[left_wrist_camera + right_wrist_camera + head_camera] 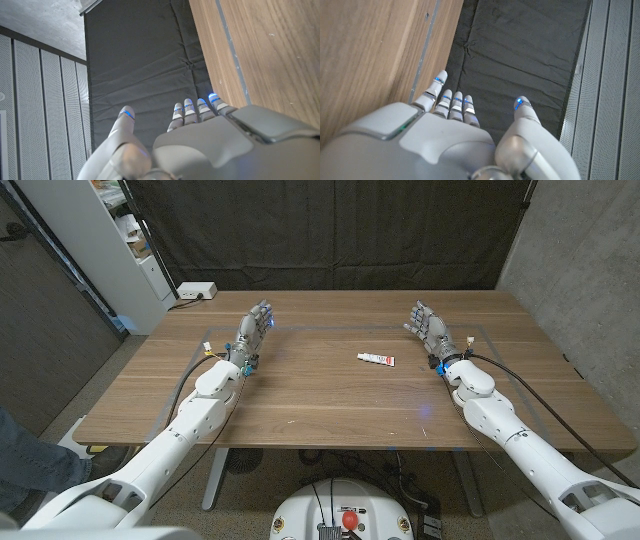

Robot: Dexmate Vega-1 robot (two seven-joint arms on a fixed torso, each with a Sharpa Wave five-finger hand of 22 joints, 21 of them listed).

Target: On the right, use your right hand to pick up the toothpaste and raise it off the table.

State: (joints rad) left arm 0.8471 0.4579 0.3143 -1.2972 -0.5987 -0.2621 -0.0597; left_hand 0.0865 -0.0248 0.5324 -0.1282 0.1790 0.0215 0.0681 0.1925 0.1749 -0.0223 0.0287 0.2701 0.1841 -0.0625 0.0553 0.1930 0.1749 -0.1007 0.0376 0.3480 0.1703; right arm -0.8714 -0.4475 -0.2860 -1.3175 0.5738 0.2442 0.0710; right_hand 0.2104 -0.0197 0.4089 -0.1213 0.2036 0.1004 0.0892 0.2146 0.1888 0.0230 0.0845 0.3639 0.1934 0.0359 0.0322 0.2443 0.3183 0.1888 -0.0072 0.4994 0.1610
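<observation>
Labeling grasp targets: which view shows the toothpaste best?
The head view: the toothpaste lies whole and unblocked on the table, apart from the right robot hand. The wrist views give nothing of it; they look past each hand's palm at the table edge and dark curtain.

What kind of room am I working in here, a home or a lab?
Most likely a lab or test room, not a home: a bare wooden table holding one toothpaste tube, a black curtain hung behind it, and a plain concrete wall at the side.
</observation>
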